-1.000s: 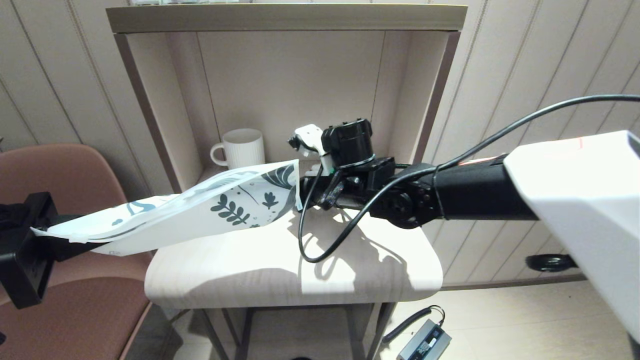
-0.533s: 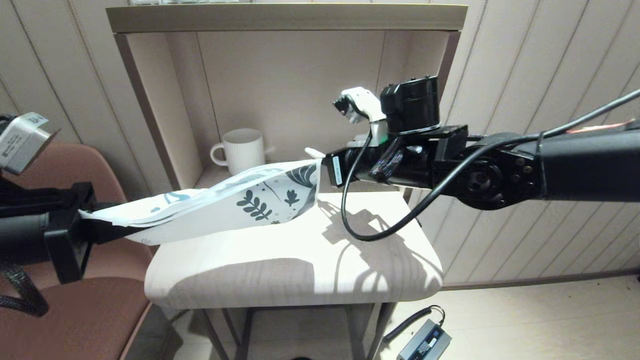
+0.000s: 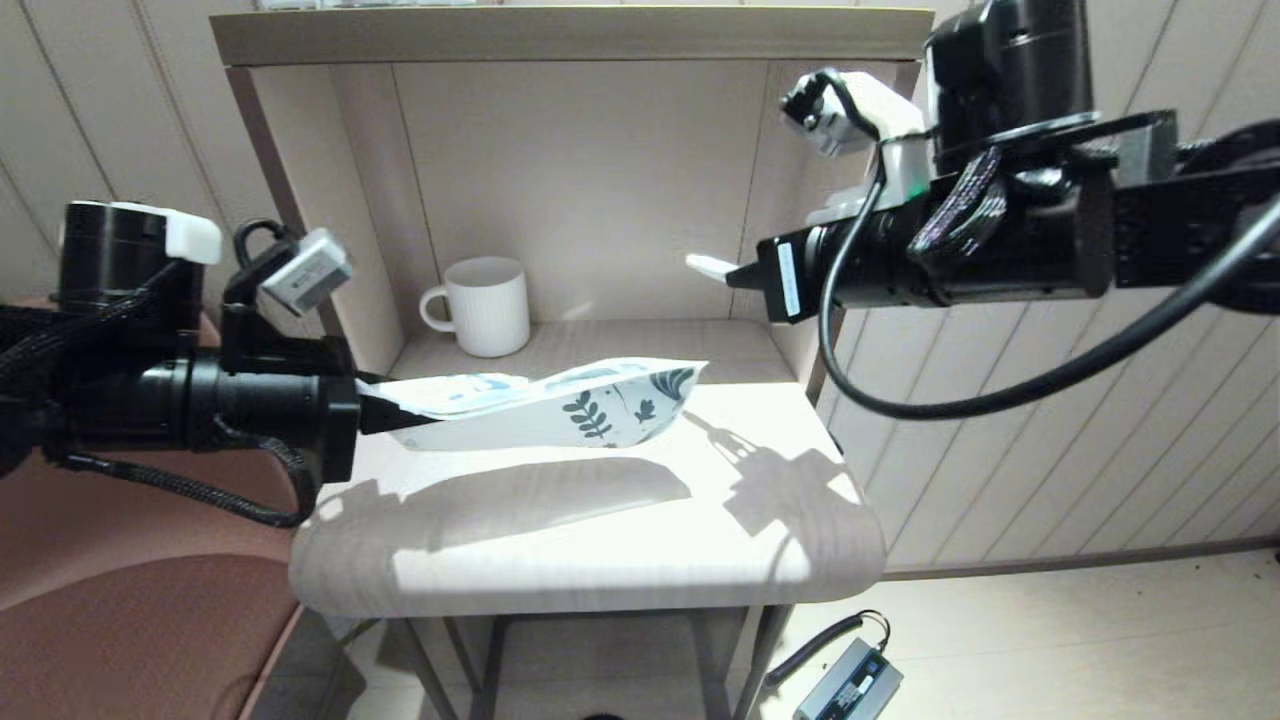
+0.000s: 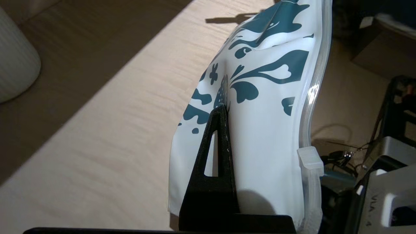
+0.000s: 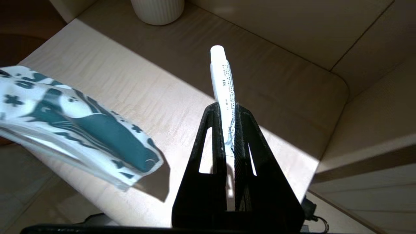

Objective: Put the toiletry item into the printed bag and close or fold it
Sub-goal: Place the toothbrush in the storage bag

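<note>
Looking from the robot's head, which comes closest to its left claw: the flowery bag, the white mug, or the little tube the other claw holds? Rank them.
From the left gripper:
1. The printed bag, clamped in it, over the table.
2. The white mug, back in the shelf.
3. The white tube, in the right gripper, raised to the right.

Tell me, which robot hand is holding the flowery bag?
The left gripper, pinching the printed bag by its end. The right gripper holds a white tube instead.

Small print on the white toiletry tube (image 5: 222, 83) too fine to read, its lower end hidden between the right gripper's (image 5: 225, 109) fingers, printed bag's (image 4: 266, 130) near end hidden behind the left gripper (image 4: 219, 112), ribbed mug (image 5: 157, 9) cut off by the frame edge
</note>
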